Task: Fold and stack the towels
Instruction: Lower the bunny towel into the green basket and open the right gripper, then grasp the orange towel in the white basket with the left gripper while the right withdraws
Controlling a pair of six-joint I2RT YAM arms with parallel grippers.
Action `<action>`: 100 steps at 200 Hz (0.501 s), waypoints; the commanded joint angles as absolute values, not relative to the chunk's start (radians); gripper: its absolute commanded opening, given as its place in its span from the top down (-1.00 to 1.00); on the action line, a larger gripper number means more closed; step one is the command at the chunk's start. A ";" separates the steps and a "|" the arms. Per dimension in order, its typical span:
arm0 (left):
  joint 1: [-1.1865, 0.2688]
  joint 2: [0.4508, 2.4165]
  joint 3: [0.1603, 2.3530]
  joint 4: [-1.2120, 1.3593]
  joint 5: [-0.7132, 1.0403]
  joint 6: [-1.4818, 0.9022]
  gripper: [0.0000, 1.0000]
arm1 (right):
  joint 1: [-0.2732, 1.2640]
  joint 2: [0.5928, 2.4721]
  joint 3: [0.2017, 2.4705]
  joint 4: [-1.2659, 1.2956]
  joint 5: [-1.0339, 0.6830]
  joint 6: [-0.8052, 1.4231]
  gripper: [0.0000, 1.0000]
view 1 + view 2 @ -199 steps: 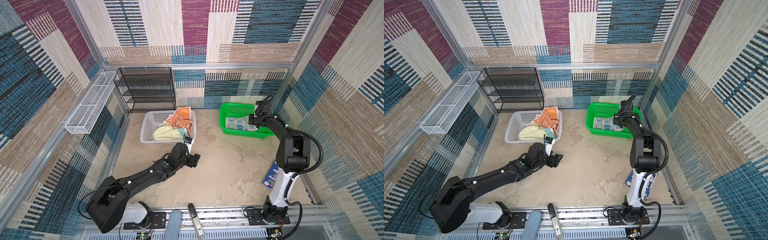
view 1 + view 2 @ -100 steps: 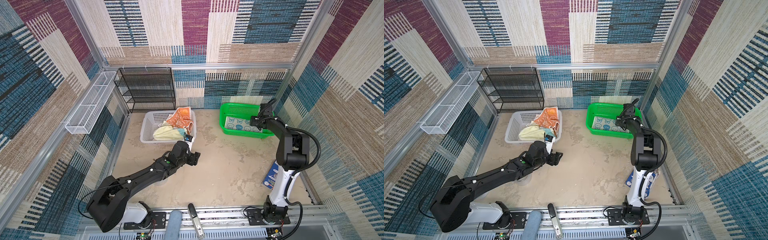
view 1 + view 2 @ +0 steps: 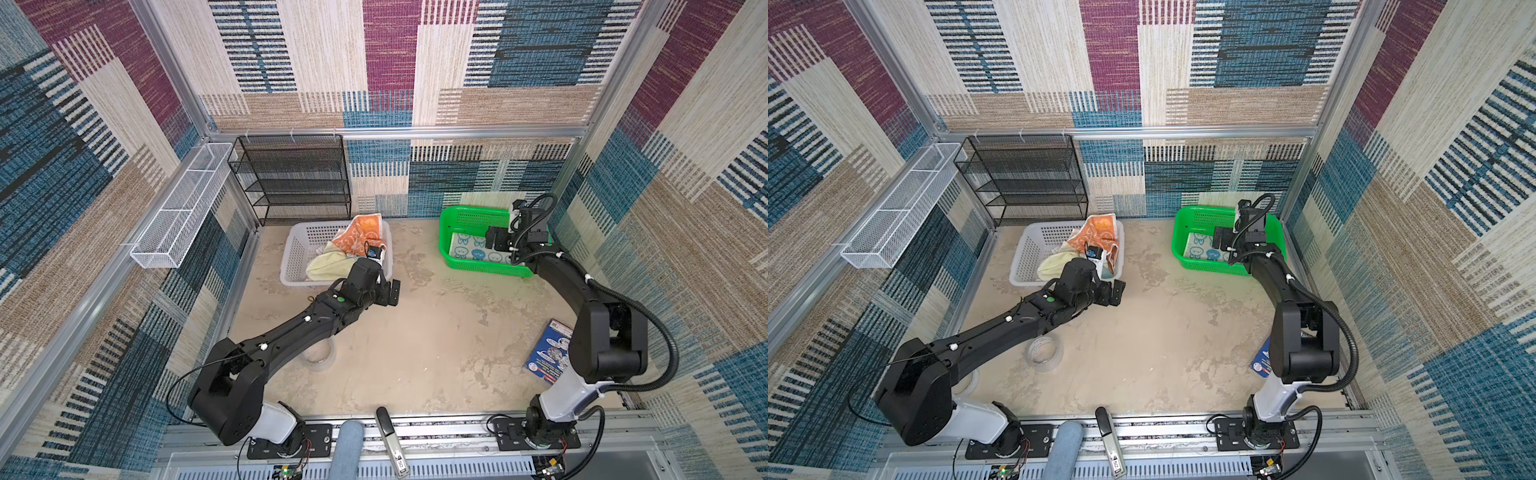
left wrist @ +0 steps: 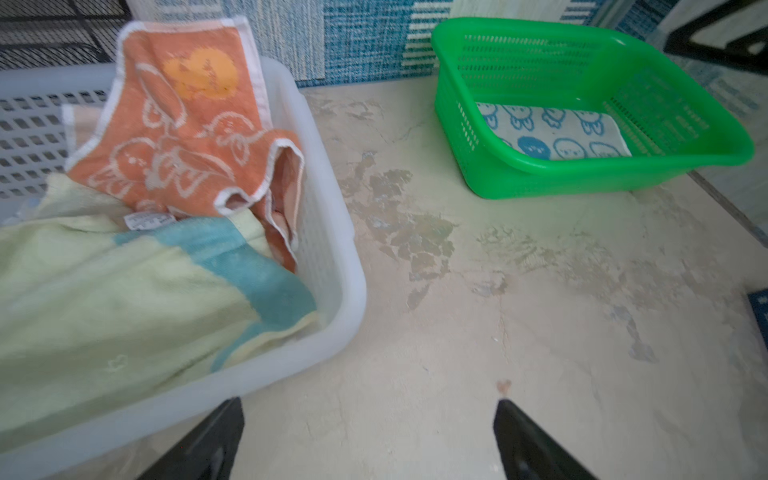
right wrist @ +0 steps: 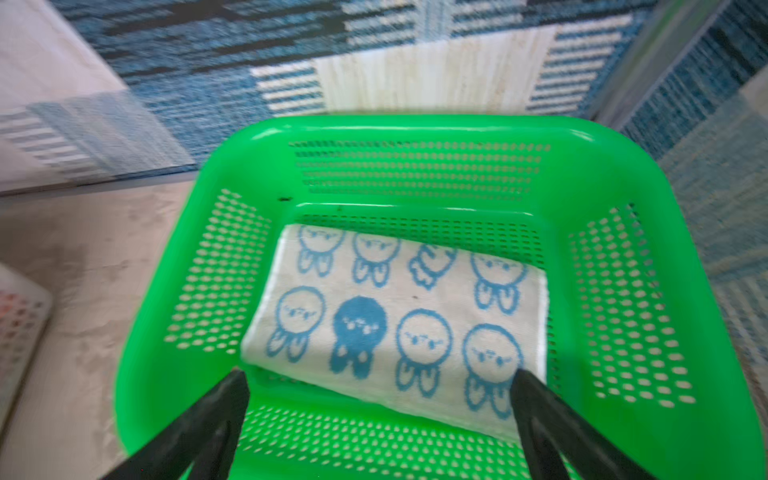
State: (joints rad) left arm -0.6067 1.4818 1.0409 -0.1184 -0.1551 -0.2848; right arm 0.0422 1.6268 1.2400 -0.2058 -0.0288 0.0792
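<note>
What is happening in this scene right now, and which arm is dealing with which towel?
Neither arm holds anything. The right gripper hangs open over the folded bunny towel, which lies flat in the green basket. The left gripper is open above the table beside the white basket, where the orange towel and the pale yellow towel lie crumpled, not yet folded.

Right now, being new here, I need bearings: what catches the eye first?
The green basket at the back right holds one folded bunny towel under the open right pincer. The white basket left of it holds a crumpled orange towel and a pale yellow towel.
</note>
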 commanded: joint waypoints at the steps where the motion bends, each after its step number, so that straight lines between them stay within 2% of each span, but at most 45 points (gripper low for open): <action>1: -0.562 1.517 1.118 -0.229 -0.183 -0.285 -0.95 | 0.084 1.540 1.152 -0.070 -0.118 0.119 -0.99; 68: -0.372 1.731 1.382 -0.354 -0.114 -0.323 -0.88 | 0.186 1.389 0.946 0.004 -0.227 0.198 -0.94; 100: -0.346 1.845 1.497 -0.384 -0.098 -0.293 -0.75 | 0.196 1.370 0.874 0.018 -0.236 0.220 -0.94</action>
State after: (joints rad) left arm -0.3595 1.7832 1.4281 -0.3336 -0.1299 -0.3035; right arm 0.1898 1.3842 0.9096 -0.0383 -0.2024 0.1829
